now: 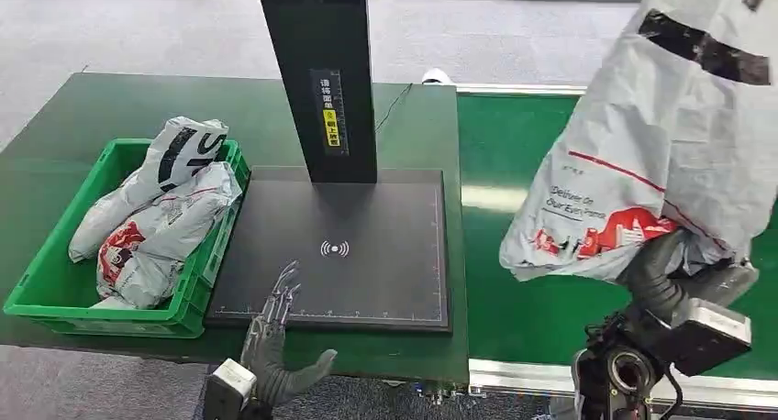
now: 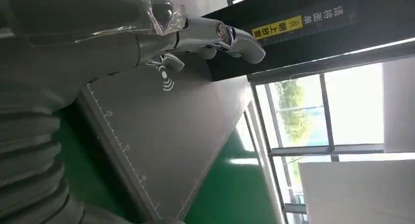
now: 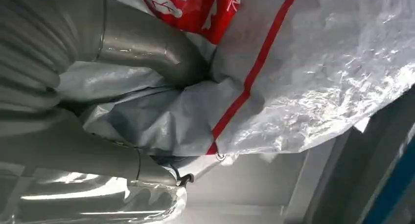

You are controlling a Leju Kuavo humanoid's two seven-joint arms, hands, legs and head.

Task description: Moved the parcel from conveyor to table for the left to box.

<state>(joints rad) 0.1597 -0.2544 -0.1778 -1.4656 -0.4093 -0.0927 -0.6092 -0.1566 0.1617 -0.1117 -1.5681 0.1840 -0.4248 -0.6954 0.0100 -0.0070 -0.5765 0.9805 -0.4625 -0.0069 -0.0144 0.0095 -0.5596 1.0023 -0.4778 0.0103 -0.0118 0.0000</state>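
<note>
- My right hand [image 1: 662,271]: fingers and thumb closed round a bunched lower fold of the large grey crinkled plastic mailer parcel with red print [image 1: 661,136]; the right wrist view shows the film gathered tight between thumb and fingers.
- Parcel position: held up in the air above the green conveyor belt [image 1: 514,163], well apart from the scan pad, its bulk rising over my hand.
- My left hand [image 1: 275,333]: fingers apart and straight, holding nothing, poised at the near edge of the flat black scan pad with a wireless symbol [image 1: 367,246].
- Advice for this step, as I judge it: carry across to the pad, keep clear of the black upright post with a yellow label [image 1: 321,71], lower flat before releasing.
- Green plastic crate [image 1: 41,292]: beside the pad, holding other grey mailers [image 1: 156,227].
</note>
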